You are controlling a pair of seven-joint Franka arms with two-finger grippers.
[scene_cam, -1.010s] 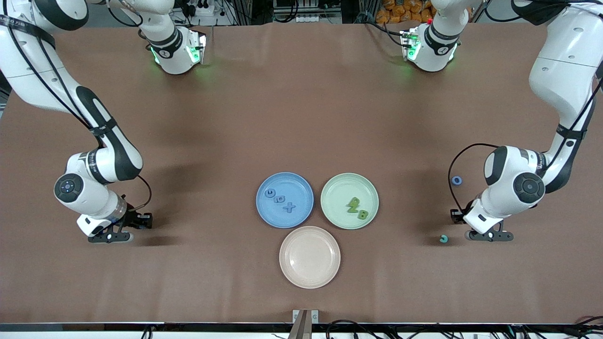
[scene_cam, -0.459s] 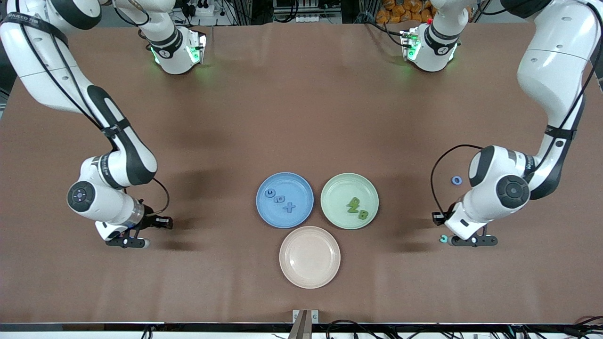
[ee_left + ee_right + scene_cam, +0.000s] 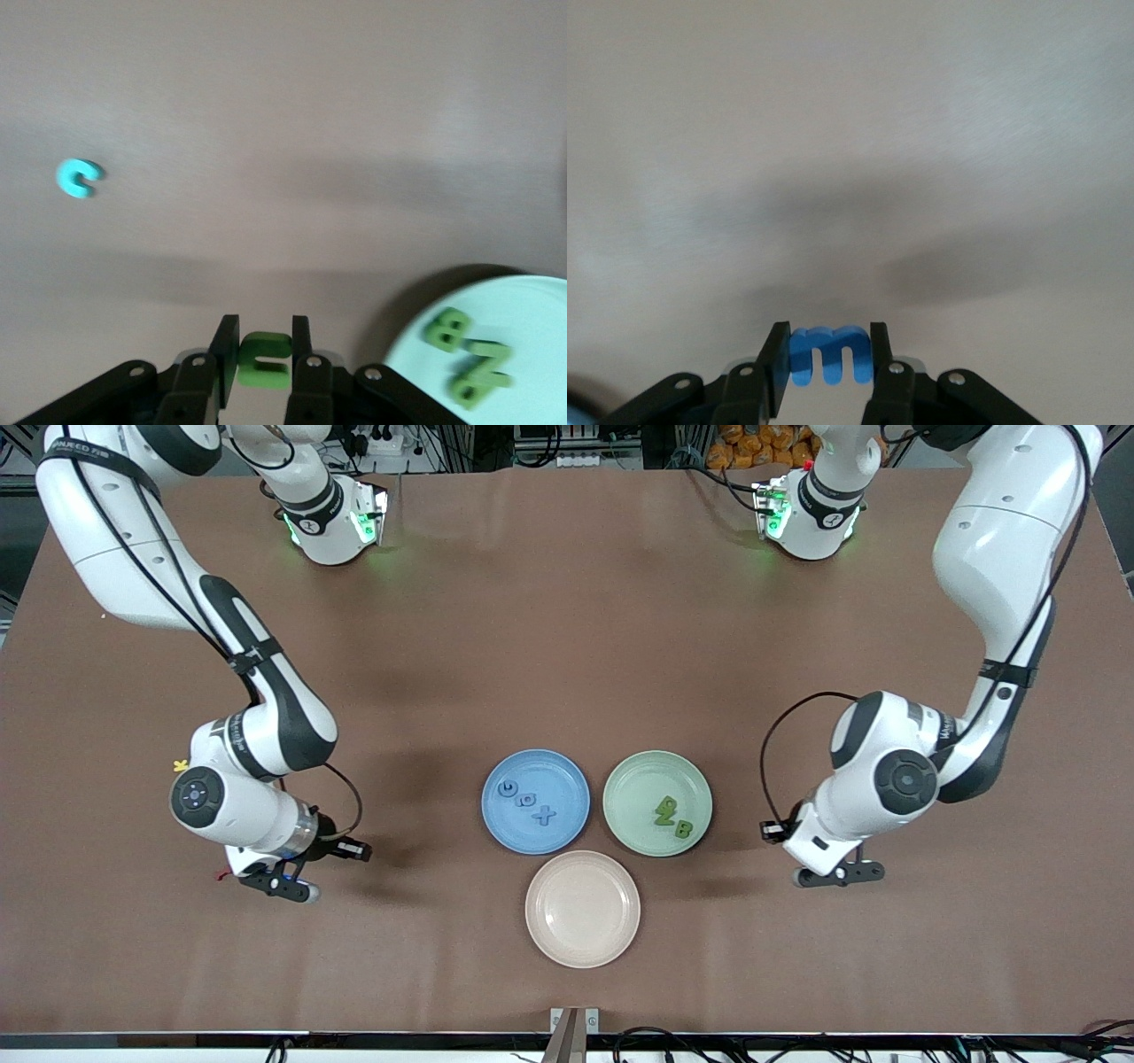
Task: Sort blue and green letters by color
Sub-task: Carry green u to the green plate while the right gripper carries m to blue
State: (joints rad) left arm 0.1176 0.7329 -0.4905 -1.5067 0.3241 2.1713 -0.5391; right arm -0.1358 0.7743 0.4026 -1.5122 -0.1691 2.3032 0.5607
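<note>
Holding, left gripper (image 3: 264, 354): jaws pinched a green letter (image 3: 264, 359), over bare counter (image 3: 567, 646) beside the green plate (image 3: 631, 775).
Holding, right gripper (image 3: 827, 354): jaws pinched a blue letter "m" (image 3: 831, 354), over bare counter toward the right arm's end.
Blue plate (image 3: 509, 766): carried three blue letters (image 3: 526, 801).
Green plate: carried three green letters (image 3: 671, 817), one a "B".
Pink plate (image 3: 582, 908): nearest the front camera.
Teal letter (image 3: 79, 178): lay on the counter, seen from the left wrist.
Yellow letter (image 3: 181, 765): beside the right arm.
</note>
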